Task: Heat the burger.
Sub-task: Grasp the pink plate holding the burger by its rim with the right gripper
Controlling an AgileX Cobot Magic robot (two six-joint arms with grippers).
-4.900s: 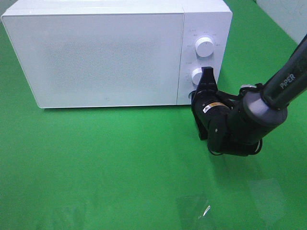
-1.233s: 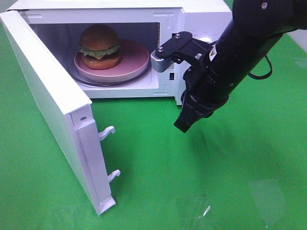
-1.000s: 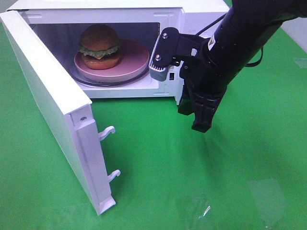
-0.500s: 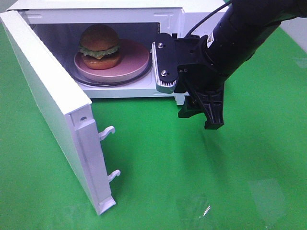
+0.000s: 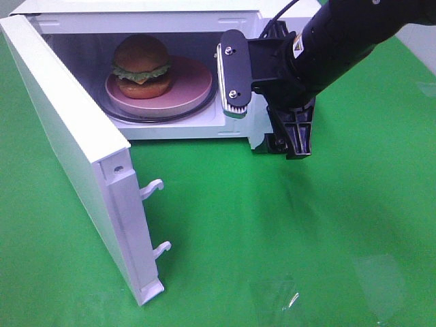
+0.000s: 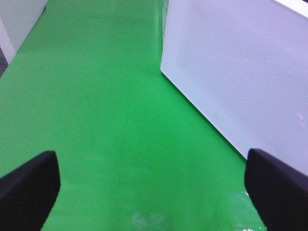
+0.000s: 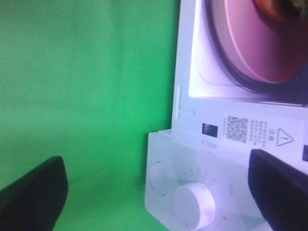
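**A:** Where was the burger (image 5: 142,66) when you checked?

**B:** Inside the microwave (image 5: 272,13), on the pink plate (image 5: 191,85), which sat on the glass turntable (image 5: 204,109). It sat on the left half of the plate. Top bun, lettuce frill and lower bun were all visible from the high camera. In my right wrist view I only caught a brown sliver of it at the frame edge, above the plate (image 7: 260,53).

**A:** Door?

**B:** The door (image 5: 75,150) stood wide open, hinged on the left and swung toward the near side. Two latch hooks (image 5: 151,189) stuck out from its edge. The left wrist camera saw its dotted outer face (image 6: 240,72) over the green mat (image 6: 106,120).

**A:** Right pincer state?

**B:** The right gripper (image 5: 262,102) was spread wide and held nothing. It hung in front of the control panel, at the right edge of the cavity opening. One finger (image 5: 231,75) showed its ribbed pad by the opening, the other pointed down near the mat (image 5: 225,225). In the wrist view both tips sat at the far corners of the frame, with the dial (image 7: 195,204) and the warning label (image 7: 257,132) between them.

**A:** Left one?

**B:** The left gripper (image 6: 154,192) was also wide apart and empty, over bare mat, just beside the open door. I couldn't see it in the high view.
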